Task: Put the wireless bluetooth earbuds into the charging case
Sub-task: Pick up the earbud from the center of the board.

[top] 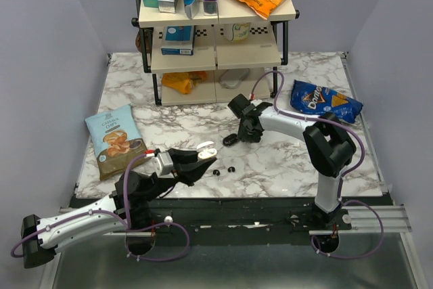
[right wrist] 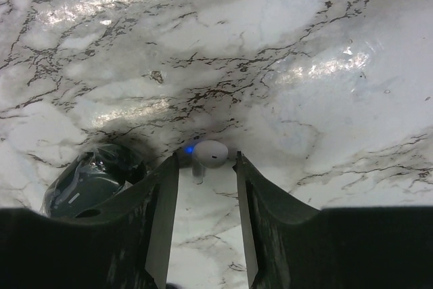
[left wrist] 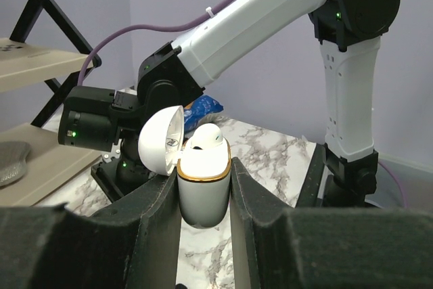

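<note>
Left tool [left wrist: 204, 179] clasping open charging case [left wrist: 201, 202], earbud [right wrist: 210, 153] between right tool [right wrist: 206, 162] tips

A white, grey-veined marble tabletop [top: 122, 86] is spread across the middle of the top view and is enclosed by plain pale lavender walls [top: 47, 45] at left, right and rear. A black-framed shelf rack [top: 250, 55] with cream boards is set at upper centre. Bright glare is reflected off the marble.

White gold-rimmed case [left wrist: 203, 197] upright, lid open, gripped by left end effector [left wrist: 201, 174], white earbud [left wrist: 205, 139] seated inside, second earbud [right wrist: 210, 153] on bench [right wrist: 304, 99] between right end effector [right wrist: 206, 160] fingers [right wrist: 162, 208], untouched
</note>
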You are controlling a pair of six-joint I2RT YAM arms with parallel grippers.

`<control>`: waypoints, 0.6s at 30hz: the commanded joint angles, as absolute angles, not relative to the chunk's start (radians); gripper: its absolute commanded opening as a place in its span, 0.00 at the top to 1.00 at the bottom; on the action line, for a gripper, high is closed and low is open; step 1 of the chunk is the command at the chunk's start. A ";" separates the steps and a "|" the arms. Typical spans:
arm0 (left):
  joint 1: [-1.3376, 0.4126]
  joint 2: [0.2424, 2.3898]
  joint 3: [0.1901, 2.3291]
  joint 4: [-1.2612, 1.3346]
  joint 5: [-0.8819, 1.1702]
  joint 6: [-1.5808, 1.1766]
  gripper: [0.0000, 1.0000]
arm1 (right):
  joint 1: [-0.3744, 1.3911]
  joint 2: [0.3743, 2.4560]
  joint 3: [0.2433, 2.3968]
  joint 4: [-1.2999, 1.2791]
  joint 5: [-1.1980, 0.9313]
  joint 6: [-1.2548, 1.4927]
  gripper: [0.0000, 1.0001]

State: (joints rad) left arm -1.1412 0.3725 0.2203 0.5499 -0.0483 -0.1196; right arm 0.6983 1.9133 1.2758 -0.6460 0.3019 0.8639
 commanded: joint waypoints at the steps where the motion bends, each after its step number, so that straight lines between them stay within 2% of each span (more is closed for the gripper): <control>1: -1.147 0.380 0.242 0.564 -0.072 -0.107 1.00 | 0.677 2.005 1.246 -0.707 0.296 0.854 0.54; 18: -1.149 0.376 0.236 0.560 -0.074 -0.109 1.00 | 0.655 2.040 1.276 -0.710 0.311 0.821 0.57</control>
State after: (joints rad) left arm -1.1412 0.3771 0.2203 0.5503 -0.0532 -0.1188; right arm 0.6811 1.9366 1.3117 -0.6811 0.2813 0.8387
